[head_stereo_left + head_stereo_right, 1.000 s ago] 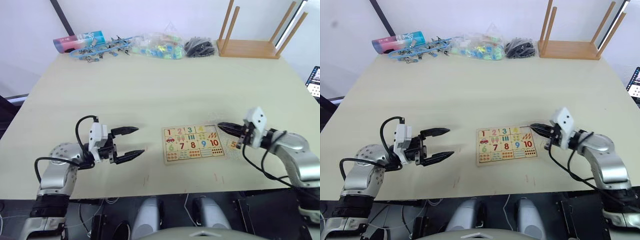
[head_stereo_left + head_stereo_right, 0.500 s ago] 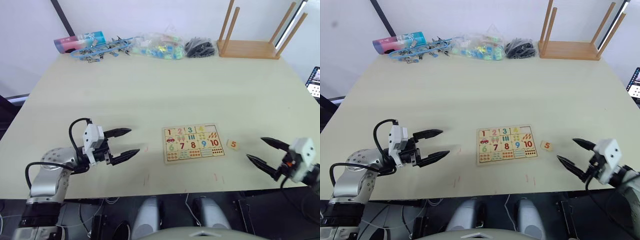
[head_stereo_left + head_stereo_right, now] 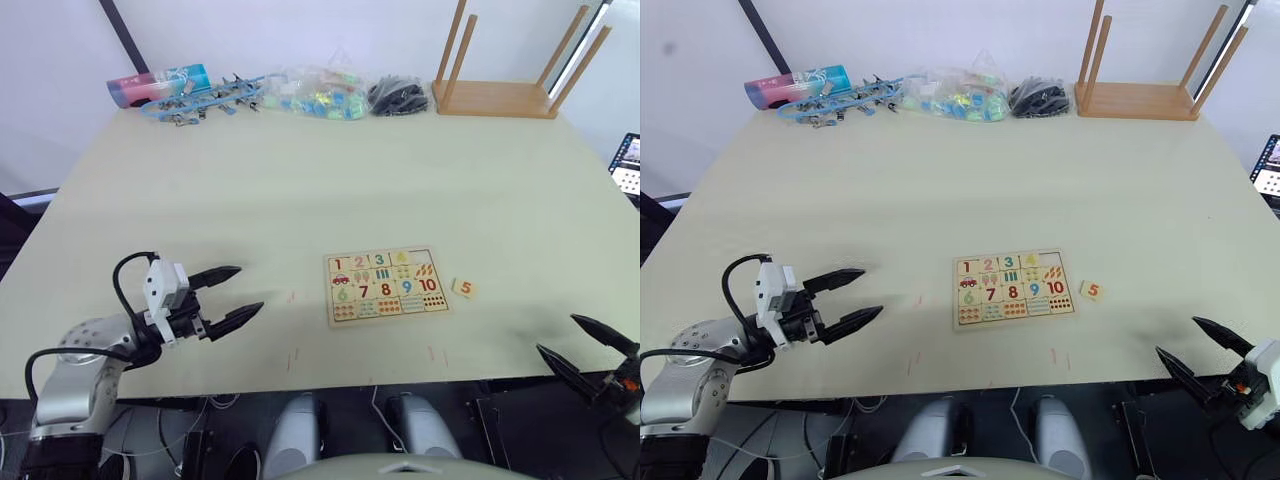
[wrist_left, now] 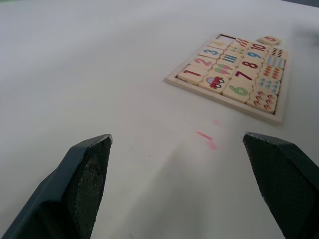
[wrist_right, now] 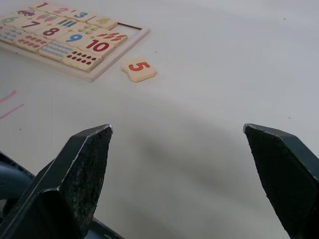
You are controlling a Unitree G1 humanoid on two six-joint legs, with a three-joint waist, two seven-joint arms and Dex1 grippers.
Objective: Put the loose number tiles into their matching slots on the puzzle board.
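The puzzle board (image 3: 386, 285) lies flat near the table's front middle. Tiles 1 to 4 sit in its upper row, and the slot (image 5: 130, 29) at that row's right end is empty. A loose number tile with an orange 5 (image 3: 464, 289) lies flat on the table just right of the board, touching nothing. My right gripper (image 3: 557, 334) hangs open and empty at the table's front right edge, well short of the tile. Far to the board's left, my left gripper (image 3: 249, 289) is open and empty, pointing toward the board.
An upturned wooden stool (image 3: 498, 96) stands at the back right. Plastic bags, clips and a pink-and-blue tube (image 3: 160, 82) line the back edge. A screen (image 3: 626, 164) shows at the far right. Small red marks (image 4: 207, 138) dot the table in front of the board.
My right gripper opened and drew back from the board's upper right corner to the table's front right edge, with the 5 tile lying beside the board. My left gripper pulled back to the left.
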